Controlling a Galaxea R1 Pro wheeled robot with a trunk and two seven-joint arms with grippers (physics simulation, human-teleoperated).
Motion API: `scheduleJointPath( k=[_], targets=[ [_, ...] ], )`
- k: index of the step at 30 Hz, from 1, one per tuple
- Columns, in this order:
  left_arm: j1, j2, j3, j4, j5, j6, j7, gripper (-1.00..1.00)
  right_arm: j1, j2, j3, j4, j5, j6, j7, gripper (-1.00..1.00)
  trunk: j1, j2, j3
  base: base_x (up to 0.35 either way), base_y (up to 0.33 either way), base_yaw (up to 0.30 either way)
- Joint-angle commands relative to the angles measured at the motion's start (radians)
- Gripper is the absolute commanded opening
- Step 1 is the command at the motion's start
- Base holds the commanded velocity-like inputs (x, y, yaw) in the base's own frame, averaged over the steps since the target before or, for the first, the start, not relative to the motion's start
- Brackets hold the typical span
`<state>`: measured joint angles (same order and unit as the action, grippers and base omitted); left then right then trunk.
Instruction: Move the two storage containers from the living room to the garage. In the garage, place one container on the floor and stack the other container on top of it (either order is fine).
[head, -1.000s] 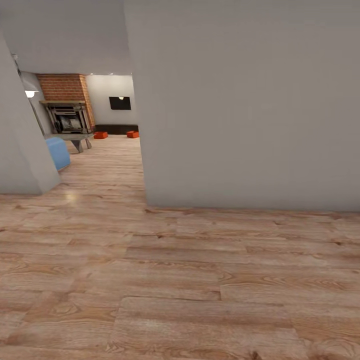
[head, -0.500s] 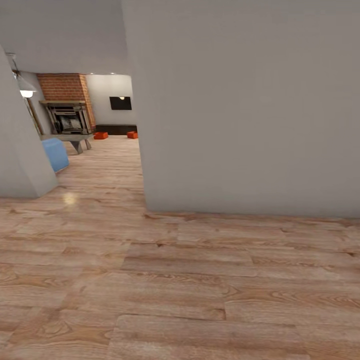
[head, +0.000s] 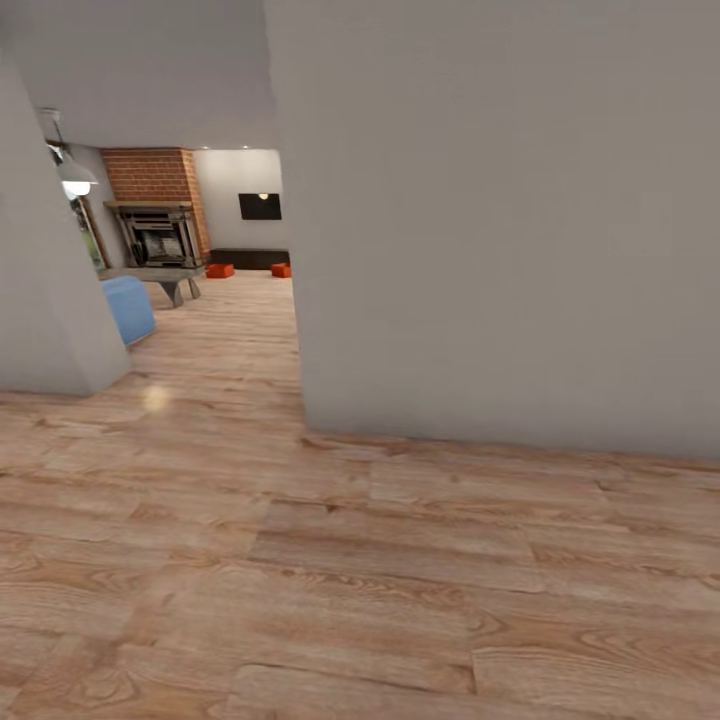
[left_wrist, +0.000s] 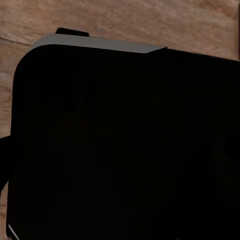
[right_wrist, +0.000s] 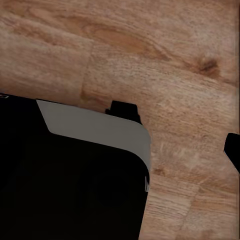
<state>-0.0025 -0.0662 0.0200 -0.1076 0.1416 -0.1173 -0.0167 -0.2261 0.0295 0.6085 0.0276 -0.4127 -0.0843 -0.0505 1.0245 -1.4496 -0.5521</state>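
Light wood-plank floor (head: 330, 560) runs from the foreground through an opening beside a grey wall into the living room (head: 215, 230). Directly on the far floor lie two orange-red storage containers, the left one (head: 220, 270) and the right one (head: 282, 270), set apart from each other near a long low dark bench (head: 250, 258). A blue seat (head: 128, 308) stands on the planks nearer the camera, at left

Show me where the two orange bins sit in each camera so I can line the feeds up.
Head view: the two orange bins, one and the other, sit far off at the left, on the wood floor before the dark bench.
Left wrist view: not in it.
Right wrist view: not in it.
Shared landmark: the wood floor.
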Motion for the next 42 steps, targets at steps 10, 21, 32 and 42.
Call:
scheduleJointPath(
  k=[10, 21, 32, 42],
  targets=[
    [0.000, 0.000, 0.001, 0.000, 0.007, -0.002, -0.002, 1.00, -0.001, 0.000, 0.008, 0.003, -0.010, -0.010, -0.002, 1.00, 0.001, 0.000, -0.001, 0.321, 0.000, 0.072],
    [0.000, 0.000, 0.001, 0.000, 0.007, -0.002, -0.002, 1.00, -0.001, 0.000, 0.008, 0.003, -0.011, -0.012, -0.002, 1.00, 0.001, 0.000, -0.001, 0.321, 0.000, 0.241],
    [-0.001, -0.001, 0.001, 0.000, 0.007, -0.002, -0.002, 1.00, -0.001, 0.000, 0.008, 0.003, -0.011, -0.012, -0.002, 1.00, 0.001, 0.000, -0.001, 0.321, 0.000, 0.253],
    [-0.001, -0.001, 0.001, 0.000, 0.007, -0.002, -0.002, 1.00, -0.001, 0.000, 0.008, 0.003, -0.011, -0.012, -0.002, 1.00, 0.001, 0.000, -0.001, 0.321, 0.000, 0.164]
  ],
)
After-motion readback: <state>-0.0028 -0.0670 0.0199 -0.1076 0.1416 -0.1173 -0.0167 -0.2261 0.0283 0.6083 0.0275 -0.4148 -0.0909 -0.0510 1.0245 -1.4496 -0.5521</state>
